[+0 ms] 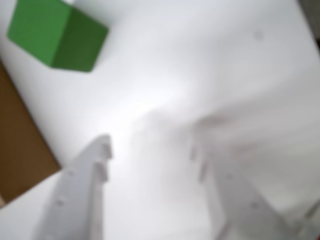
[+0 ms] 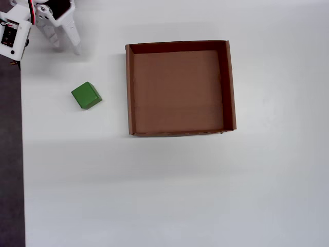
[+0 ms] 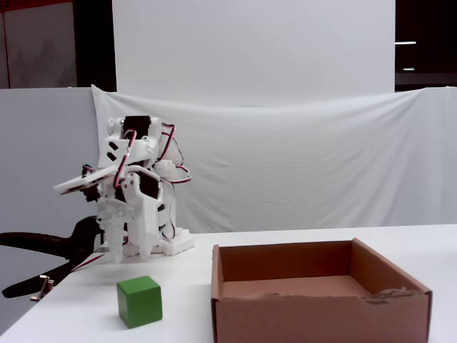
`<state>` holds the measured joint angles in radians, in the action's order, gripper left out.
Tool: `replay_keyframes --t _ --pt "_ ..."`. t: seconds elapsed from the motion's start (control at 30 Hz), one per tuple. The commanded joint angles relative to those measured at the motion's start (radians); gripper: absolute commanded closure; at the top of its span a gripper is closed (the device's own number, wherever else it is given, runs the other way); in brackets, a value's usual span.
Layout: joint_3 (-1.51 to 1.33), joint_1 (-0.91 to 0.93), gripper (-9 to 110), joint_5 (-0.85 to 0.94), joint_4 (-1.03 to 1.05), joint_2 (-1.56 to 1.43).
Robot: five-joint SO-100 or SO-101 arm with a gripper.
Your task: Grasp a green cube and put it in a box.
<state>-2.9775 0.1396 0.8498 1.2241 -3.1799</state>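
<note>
Nearest the fixed camera: box (image 3: 314, 314) and green cube (image 3: 139, 301), apart on the white counter (image 3: 189, 307). In the overhead view, cube left of box. Fingers (image 1: 150, 150) spread apart, empty, above bare counter, short of the cube.

White plastic arm (image 3: 136, 193) at frame left, black servo blocks, red and black cables looping, pale two-finger gripper (image 3: 127, 246)
</note>
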Motion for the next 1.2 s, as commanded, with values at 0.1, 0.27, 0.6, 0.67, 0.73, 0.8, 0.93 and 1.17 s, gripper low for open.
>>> replay_keyframes --t 0.1,0.27,0.6,0.67,0.73,0.8,0.93,1.17 --pt "0.005 -0.002 80 -0.025 -0.005 -0.005" --pt "0.008 0.029 80 -0.031 -0.052 0.011" --pt "0.051 0.120 80 0.316 -0.489 0.324" --pt "0.132 0.121 80 0.360 -0.492 0.434" --pt "0.236 0.120 80 0.383 -0.445 0.546" --pt "0.341 0.107 80 0.411 -0.380 0.657" --pt "0.497 0.080 80 0.413 -0.333 0.848" --pt "0.643 0.046 76 0.417 -0.336 1.078"
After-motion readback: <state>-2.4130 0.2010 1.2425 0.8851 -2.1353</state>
